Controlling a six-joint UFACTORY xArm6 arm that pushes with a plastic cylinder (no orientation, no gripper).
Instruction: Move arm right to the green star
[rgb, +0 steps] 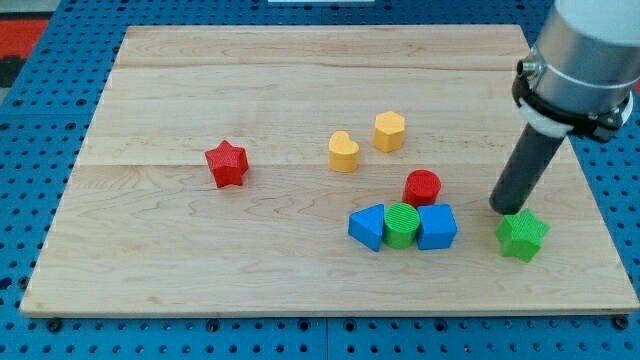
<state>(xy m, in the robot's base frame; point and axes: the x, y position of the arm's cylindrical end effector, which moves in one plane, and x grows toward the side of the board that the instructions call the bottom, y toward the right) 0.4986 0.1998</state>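
Observation:
The green star (522, 236) lies on the wooden board near the view's lower right. My tip (502, 209) is the end of the dark rod that comes down from the view's upper right. It rests just above and slightly left of the green star, touching or almost touching its upper edge.
A blue triangular block (367, 227), a green cylinder (402, 225) and a blue block (436, 226) sit in a row left of the star, with a red cylinder (422, 187) above them. A yellow heart (343, 152), a yellow hexagon (389, 131) and a red star (227, 164) lie farther left.

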